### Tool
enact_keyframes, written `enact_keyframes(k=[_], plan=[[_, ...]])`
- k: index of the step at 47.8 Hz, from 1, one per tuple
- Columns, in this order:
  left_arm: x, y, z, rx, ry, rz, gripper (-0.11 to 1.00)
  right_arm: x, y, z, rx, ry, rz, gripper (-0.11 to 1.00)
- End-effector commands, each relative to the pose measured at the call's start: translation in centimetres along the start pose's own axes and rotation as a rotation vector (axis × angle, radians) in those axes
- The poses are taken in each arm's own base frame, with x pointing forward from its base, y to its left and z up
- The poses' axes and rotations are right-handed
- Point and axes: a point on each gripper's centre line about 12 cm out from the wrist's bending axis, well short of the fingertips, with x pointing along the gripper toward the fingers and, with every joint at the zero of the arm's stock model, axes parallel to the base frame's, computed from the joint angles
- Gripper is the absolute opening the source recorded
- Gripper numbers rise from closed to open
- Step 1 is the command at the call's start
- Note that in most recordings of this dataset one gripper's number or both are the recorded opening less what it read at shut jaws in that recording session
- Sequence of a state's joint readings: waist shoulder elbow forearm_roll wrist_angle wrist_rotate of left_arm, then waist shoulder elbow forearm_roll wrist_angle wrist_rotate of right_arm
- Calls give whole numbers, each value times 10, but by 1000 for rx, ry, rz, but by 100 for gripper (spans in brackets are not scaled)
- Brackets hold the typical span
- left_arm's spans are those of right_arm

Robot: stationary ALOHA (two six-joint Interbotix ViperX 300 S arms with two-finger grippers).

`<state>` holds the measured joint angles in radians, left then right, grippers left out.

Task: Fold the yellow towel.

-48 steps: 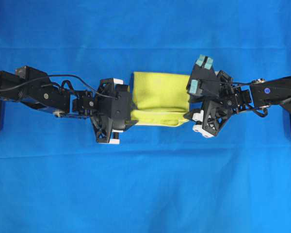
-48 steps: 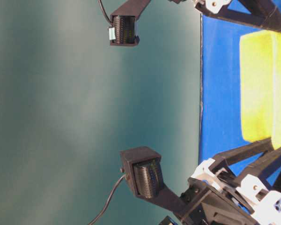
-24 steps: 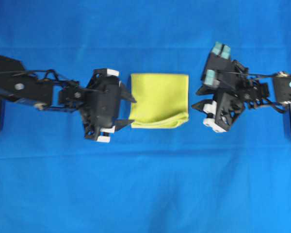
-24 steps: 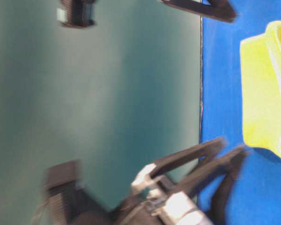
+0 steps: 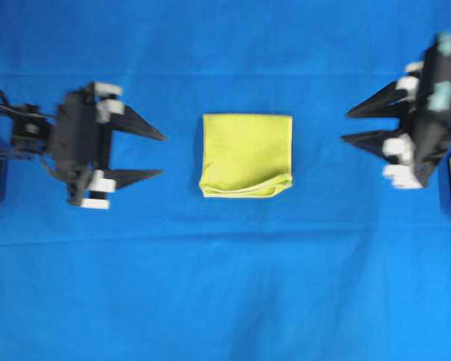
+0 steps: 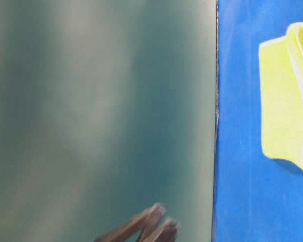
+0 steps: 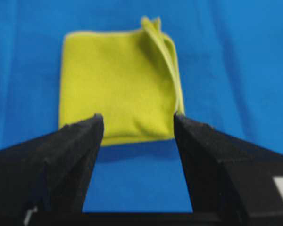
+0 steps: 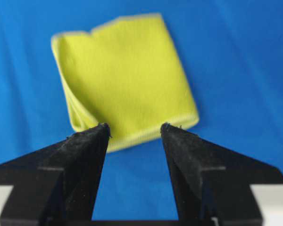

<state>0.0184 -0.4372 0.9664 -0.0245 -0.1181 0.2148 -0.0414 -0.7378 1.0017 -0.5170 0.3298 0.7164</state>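
Note:
The yellow towel (image 5: 246,154) lies folded into a small rectangle in the middle of the blue cloth, its near edge showing loose layered hems. It also shows in the table-level view (image 6: 288,96), the left wrist view (image 7: 118,82) and the right wrist view (image 8: 125,75). My left gripper (image 5: 162,156) hovers well to the left of the towel, open, with nothing between its fingers. Open and empty too, my right gripper (image 5: 346,125) stands well off to the towel's right. In both wrist views, left gripper (image 7: 137,121) and right gripper (image 8: 134,129), the black fingers frame only blue cloth and the towel beyond.
A large blue cloth (image 5: 225,286) covers the whole work surface. A dark teal wall (image 6: 101,111) fills the left of the table-level view, with a blurred piece of one arm (image 6: 141,229) at its bottom edge.
Both grippers let go of the towel's side edges and drew back outward, left arm to the left, right arm to the right. The towel stays folded in place.

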Motion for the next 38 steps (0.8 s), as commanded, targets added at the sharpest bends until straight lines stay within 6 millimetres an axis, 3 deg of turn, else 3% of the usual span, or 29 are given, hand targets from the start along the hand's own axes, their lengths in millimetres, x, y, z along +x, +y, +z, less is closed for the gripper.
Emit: enact_keyframes(k=[1, 12, 20, 28, 38], plan=[[-20, 5, 8, -13, -81, 26, 59, -17, -1, 7, -19, -73, 10, 54], [-66, 4, 0, -23, -181, 50, 59, -46, -14, -6, -42, -177, 0, 54], [-96, 2, -16, -43, -249, 65, 59, -55, -23, -25, -31, -210, -13, 54], [-111, -4, -43, -74, -248, 61, 58, -54, -29, -47, -24, -215, -16, 54], [-118, -7, -57, -102, -263, 60, 58, -46, -26, -59, -31, -213, 23, 53]])
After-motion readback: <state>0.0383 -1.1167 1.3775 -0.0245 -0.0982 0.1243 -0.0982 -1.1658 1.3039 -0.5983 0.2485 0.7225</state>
